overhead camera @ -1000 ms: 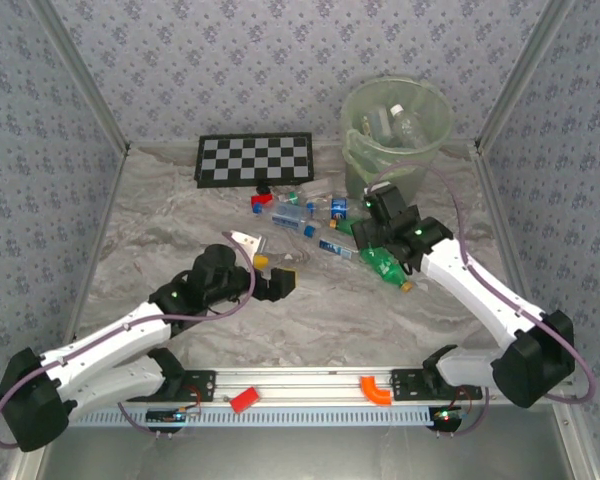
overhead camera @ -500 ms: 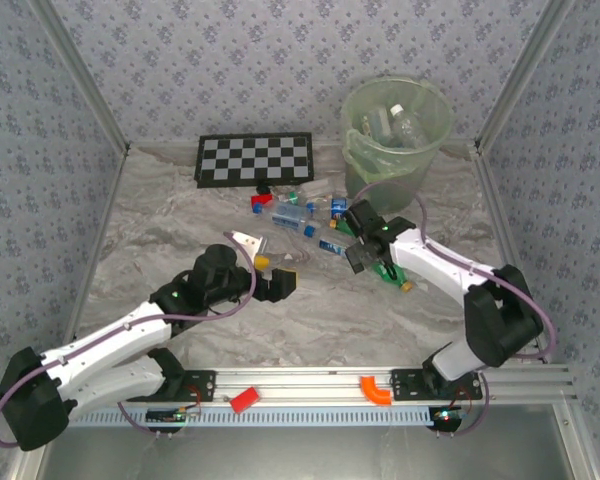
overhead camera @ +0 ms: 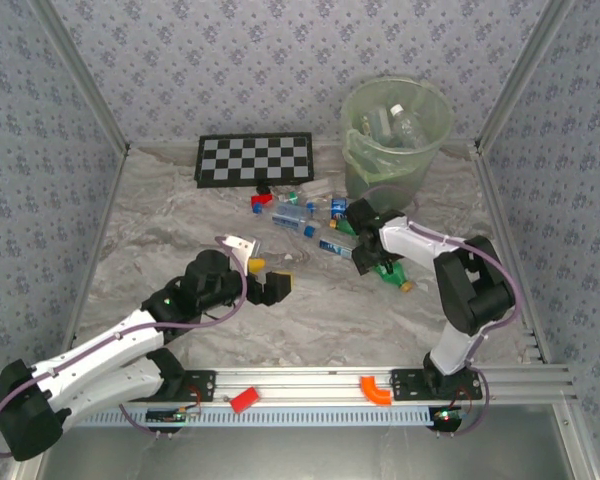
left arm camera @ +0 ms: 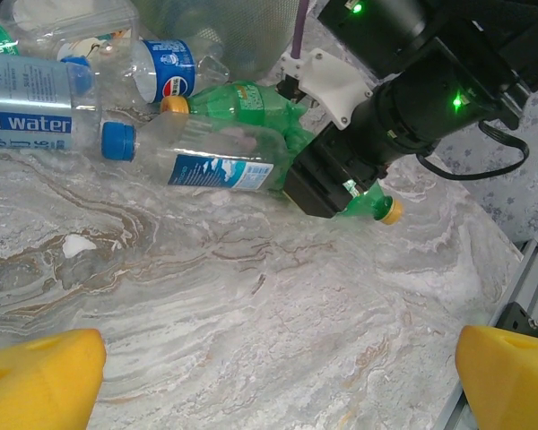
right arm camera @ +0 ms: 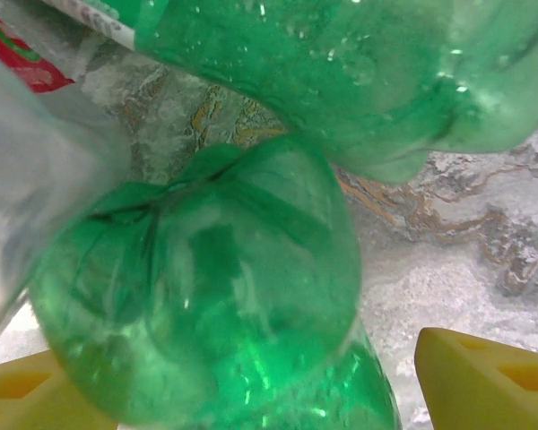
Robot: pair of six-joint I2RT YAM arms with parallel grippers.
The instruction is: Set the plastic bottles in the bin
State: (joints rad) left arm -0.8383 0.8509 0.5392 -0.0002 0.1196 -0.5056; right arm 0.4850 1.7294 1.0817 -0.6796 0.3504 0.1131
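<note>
Several plastic bottles (overhead camera: 305,212) lie in a cluster on the marble table in front of the bin (overhead camera: 358,158), which holds a few clear bottles (overhead camera: 406,124). My right gripper (overhead camera: 363,258) is down over a crushed green bottle (overhead camera: 390,271) with a yellow cap. In the right wrist view that green bottle (right arm camera: 206,296) sits between my spread yellow fingers (right arm camera: 489,381), and the jaws are open. My left gripper (overhead camera: 268,278) hovers open over bare table, left of the cluster. Its wrist view shows yellow fingertips (left arm camera: 36,381) wide apart, with a clear blue-capped bottle (left arm camera: 206,154) ahead.
A chequered board (overhead camera: 253,158) lies at the back left. A small red block (overhead camera: 263,199) sits among the bottles. A red piece (overhead camera: 243,400) and an orange piece (overhead camera: 375,389) rest on the front rail. Patterned walls close in both sides.
My right arm has folded inward, bringing its gripper down onto the green bottle. My left arm has barely moved.
</note>
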